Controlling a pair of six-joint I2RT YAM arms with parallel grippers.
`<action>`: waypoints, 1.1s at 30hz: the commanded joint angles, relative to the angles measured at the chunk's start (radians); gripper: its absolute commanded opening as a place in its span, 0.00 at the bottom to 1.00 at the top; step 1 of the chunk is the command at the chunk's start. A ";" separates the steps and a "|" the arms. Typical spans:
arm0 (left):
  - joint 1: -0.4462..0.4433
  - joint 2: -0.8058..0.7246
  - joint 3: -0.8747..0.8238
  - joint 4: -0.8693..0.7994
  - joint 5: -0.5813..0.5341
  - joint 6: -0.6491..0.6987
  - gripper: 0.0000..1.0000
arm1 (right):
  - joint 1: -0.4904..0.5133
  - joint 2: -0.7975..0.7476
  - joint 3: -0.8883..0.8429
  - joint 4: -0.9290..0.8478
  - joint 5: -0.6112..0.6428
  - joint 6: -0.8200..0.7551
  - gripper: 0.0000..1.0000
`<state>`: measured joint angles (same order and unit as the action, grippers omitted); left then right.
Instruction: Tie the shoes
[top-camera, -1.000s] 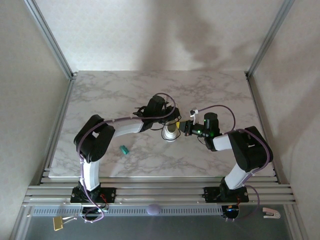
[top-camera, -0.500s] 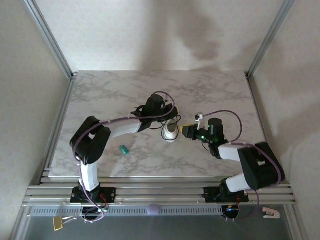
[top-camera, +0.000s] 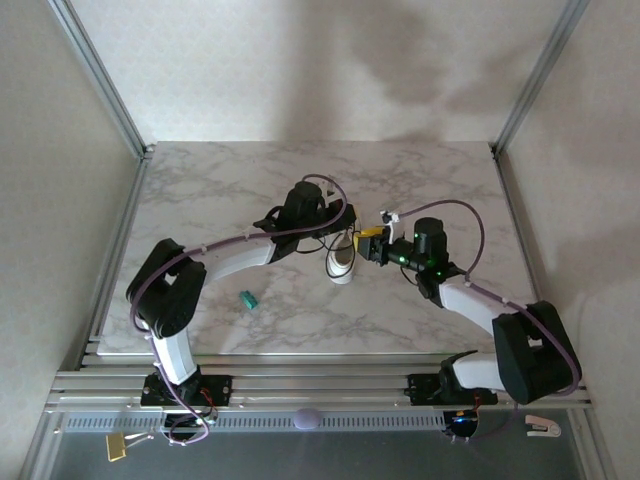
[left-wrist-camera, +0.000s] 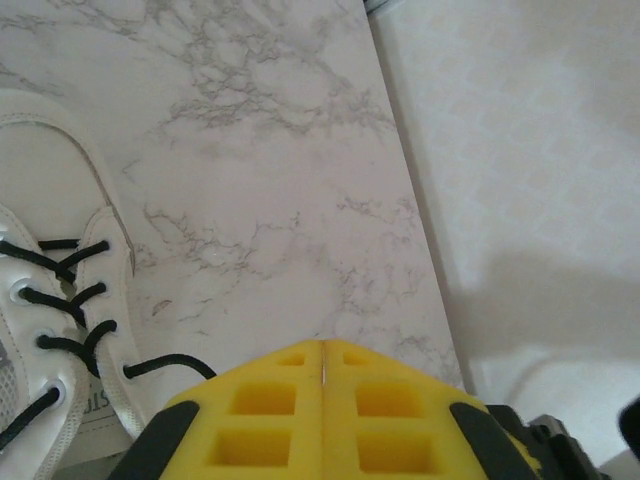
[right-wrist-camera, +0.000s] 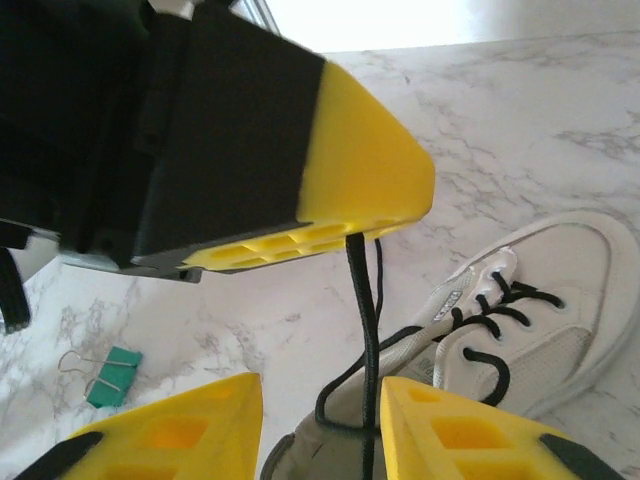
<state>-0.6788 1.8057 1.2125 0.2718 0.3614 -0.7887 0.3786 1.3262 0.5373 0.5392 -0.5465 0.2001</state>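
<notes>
Right hand (right-wrist-camera: 320, 400) newly ajar near lace (right-wrist-camera: 362, 310)

One shoe, one clip, two arms on the grey-veined white marble tabletop (top-camera: 220, 190).
One small white low-top sneaker (top-camera: 341, 266) with thin black laces lies near the tabletop's middle, with one lace strand (right-wrist-camera: 362, 330) pulled taut above it. One tiny teal binder clip (top-camera: 248, 299) sits toward the near-left corner. Two robot arms reach in from the near edge, the left arm (top-camera: 235, 255) and the right arm (top-camera: 470, 295). Each carries one gripper, the left gripper (left-wrist-camera: 322, 345) and the right gripper (right-wrist-camera: 320, 400), with two yellow fingers apiece, four in all.
</notes>
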 joint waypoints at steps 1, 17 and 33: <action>0.005 -0.033 -0.008 0.024 -0.007 0.013 0.00 | 0.010 0.051 0.045 0.037 -0.019 -0.016 0.36; 0.015 -0.051 -0.021 0.034 0.006 0.030 0.06 | 0.016 0.200 0.112 0.156 -0.029 0.067 0.00; 0.111 -0.023 0.047 -0.513 -0.475 0.198 0.53 | 0.081 0.056 0.141 -0.160 0.181 0.056 0.00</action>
<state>-0.5613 1.7267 1.2156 -0.1173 -0.0525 -0.5941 0.4511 1.4109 0.6453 0.4347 -0.4103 0.2546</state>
